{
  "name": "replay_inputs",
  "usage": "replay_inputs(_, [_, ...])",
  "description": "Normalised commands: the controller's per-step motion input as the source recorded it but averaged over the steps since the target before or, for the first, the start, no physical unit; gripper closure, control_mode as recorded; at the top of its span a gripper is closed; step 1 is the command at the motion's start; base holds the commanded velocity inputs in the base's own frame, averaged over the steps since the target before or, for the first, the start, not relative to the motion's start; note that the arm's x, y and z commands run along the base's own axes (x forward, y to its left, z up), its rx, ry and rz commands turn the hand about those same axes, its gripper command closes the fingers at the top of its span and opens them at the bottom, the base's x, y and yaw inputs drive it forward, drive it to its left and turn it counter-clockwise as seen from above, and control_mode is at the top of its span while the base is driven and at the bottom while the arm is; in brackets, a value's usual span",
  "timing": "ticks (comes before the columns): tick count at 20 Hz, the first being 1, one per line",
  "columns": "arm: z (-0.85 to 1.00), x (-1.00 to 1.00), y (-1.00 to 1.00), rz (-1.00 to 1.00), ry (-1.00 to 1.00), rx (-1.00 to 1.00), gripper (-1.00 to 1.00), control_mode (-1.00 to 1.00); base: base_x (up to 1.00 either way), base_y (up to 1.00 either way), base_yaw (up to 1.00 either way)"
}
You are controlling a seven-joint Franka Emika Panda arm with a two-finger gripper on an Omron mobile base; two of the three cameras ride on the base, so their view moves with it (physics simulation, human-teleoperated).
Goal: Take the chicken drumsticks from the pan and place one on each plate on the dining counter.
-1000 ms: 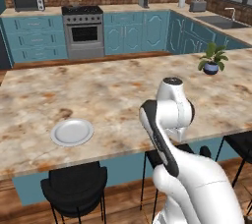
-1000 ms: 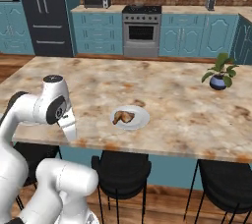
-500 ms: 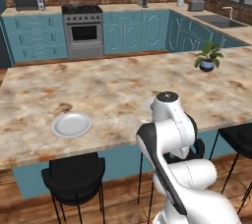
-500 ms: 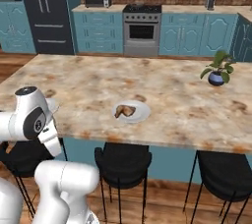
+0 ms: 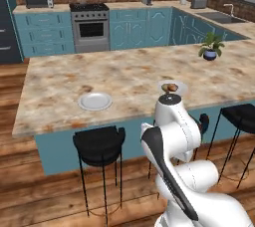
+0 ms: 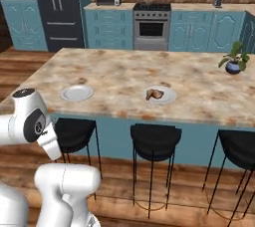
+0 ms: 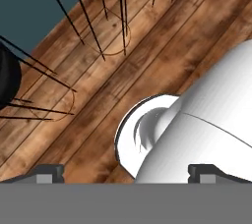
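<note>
1. The gripper is pointing down at the wooden floor, and its two dark fingertips are standing far apart with nothing between them, so the jaws are released.
2. The arm is folding low in front of the counter, below the top edge of it.
3. Black stools are standing along the near side of the counter; in the hand view their thin legs are showing at the top.
4. The counter with the marble top and teal sides is lying across the middle of both base views.
5. Two plates are sitting on the counter near its front edge, well apart from each other.
6. The left plate is lying bare, also visible in the right base view.
7. The right plate is carrying one drumstick, brown, lying on the left part of it.
8. In the left base view this plate is showing just behind the arm's top joint, with the drumstick on it.
9. A small plant in a dark pot is standing on the counter toward its right end, far from the plates.
10. Behind the counter, a stove is standing against the brick wall between teal cabinets.
11. I cannot tell where the pan and the second drumstick are.
</note>
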Motion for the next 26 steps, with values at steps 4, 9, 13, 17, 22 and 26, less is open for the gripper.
replay_inputs(4, [0.00, 0.00, 0.00, 0.00, 0.00, 0.00, -1.00, 1.00, 0.16, 1.00, 0.00])
replay_inputs(9, [0.00, 0.00, 0.00, 0.00, 0.00, 0.00, -1.00, 1.00, 0.30, 1.00, -0.01])
replay_inputs(13, [0.00, 0.00, 0.00, 0.00, 0.00, 0.00, -1.00, 1.00, 0.68, 1.00, -0.12])
replay_inputs(17, [0.00, 0.00, 0.00, 0.00, 0.00, 0.00, -1.00, 1.00, 1.00, 1.00, -0.26])
replay_inputs(22, [0.00, 0.00, 0.00, 0.00, 0.00, 0.00, -1.00, 1.00, 0.91, 1.00, -0.37])
replay_inputs(26, [0.00, 0.00, 0.00, 0.00, 0.00, 0.00, -1.00, 1.00, 0.53, 1.00, -0.35])
